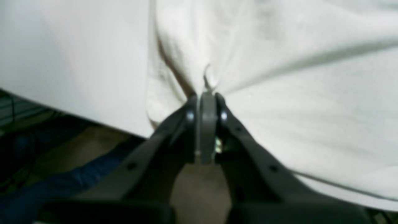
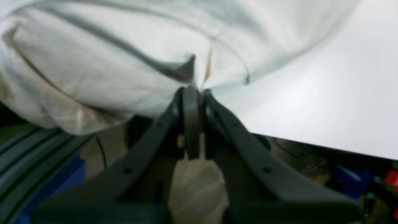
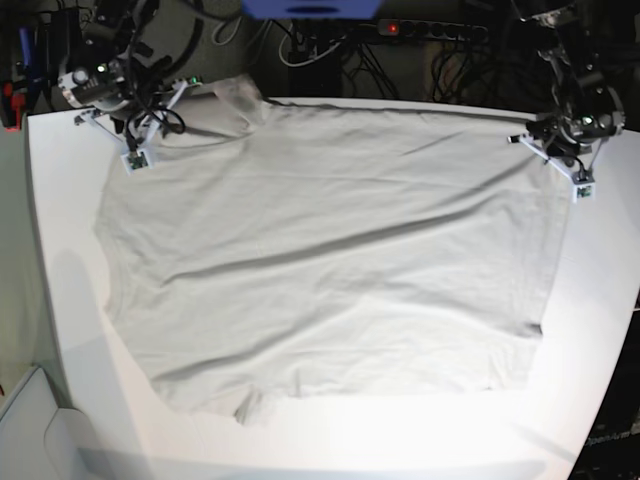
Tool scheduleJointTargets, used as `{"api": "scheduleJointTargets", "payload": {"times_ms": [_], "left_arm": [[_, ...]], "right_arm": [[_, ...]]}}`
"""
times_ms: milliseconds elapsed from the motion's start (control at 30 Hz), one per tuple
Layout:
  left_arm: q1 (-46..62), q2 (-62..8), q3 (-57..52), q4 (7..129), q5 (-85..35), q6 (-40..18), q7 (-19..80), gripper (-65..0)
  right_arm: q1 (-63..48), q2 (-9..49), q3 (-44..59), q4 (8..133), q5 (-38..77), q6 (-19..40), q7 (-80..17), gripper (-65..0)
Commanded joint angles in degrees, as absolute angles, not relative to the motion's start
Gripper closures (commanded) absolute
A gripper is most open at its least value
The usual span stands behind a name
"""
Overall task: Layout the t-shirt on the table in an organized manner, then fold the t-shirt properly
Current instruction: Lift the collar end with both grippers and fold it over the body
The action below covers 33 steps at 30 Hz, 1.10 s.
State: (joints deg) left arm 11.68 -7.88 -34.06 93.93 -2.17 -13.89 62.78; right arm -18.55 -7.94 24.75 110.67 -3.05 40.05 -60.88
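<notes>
Left hand point(image 1: 206, 95), seen from its wrist camera, is pinching a bunched point of the t-shirt point(image 1: 295, 102) between closed jaws; creases are radiating from the pinch across the pale cloth. To the left of the pinch a cloth edge is lying on the bare table point(image 1: 71, 62), whose near border is running diagonally across the lower left of the view, with dim floor clutter below it (too blurred to identify).

Right hand point(image 2: 194, 91), seen from its own wrist camera, is likewise clamping a gathered fold of the t-shirt point(image 2: 93, 71), jaws closed on the cloth. A stitched hem is curving away from the pinch toward the upper left. The cloth is sagging over the table border on the left side of this view, while the bare table point(image 2: 311, 102) is spreading to the right.

In the base view the right hand point(image 3: 135, 150) is sitting at the upper left corner of the garment and the left hand point(image 3: 575, 175) at the upper right corner, each touching the cloth near the far edge of the table point(image 3: 60, 300). The t-shirt point(image 3: 330, 270) is lying spread across most of the table, roughly flat, with long shallow wrinkles running across it; its lower edge is lying close to the near side, where a small bunched flap is showing at the lower left. Cables and a power strip point(image 3: 430, 30) are lying behind the far edge
</notes>
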Motion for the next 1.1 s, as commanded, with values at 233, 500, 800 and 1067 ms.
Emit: {"api": "scheduleJointTargets", "payload": {"times_ms": [233, 500, 800, 1067], "left_arm": [[10.15, -8.57, -34.42, 98.95, -1.8, -13.67, 63.34, -0.1], [10.07, -8.4, -34.33, 104.04, -1.98, -13.76, 67.38, -0.1], [10.51, -5.85, -34.24, 108.09, -1.54, -13.76, 67.56, -0.1], [7.78, -5.93, -34.15, 107.38, -1.54, -13.67, 67.3, -0.1]], "right_arm": [[-14.99, -7.25, 24.75, 111.96, -2.95, 40.0, -60.53, 0.0], [-10.86, -4.88, 24.75, 111.96, -2.95, 40.0, -61.05, 0.0], [-4.26, -1.71, 24.75, 111.96, -2.86, 40.0, -67.3, 0.0], [-1.71, -1.27, 24.75, 111.52, -2.95, 40.0, -67.47, 0.0]]}}
